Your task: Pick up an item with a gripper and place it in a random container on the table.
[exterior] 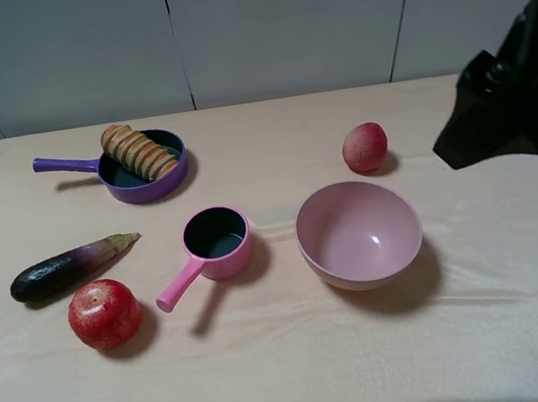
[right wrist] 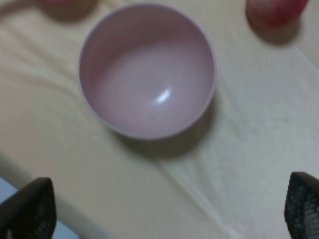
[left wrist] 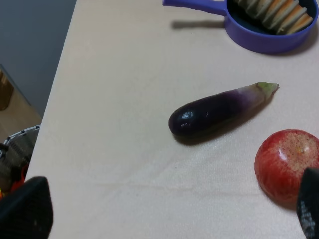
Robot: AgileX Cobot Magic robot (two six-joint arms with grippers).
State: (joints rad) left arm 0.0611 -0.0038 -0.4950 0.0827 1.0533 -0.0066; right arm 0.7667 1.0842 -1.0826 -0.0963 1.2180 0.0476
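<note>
Bread roll (exterior: 139, 151) lies across the purple pan (exterior: 173, 179), upper left of the high frame; the left wrist view cuts off pan and roll at its top edge. Right arm is a dark mass at right edge, details hard to make out. Left claw (left wrist: 169, 211): fingertips (left wrist: 25, 209) spread wide in the lower corners, released, holding nothing, pointing towards eggplant (left wrist: 219, 109) and red fruit (left wrist: 286, 164). Right claw (right wrist: 167, 209): likewise wide apart, empty, up to the right of the pink bowl (right wrist: 147, 69) on the desk (exterior: 292, 376).
</note>
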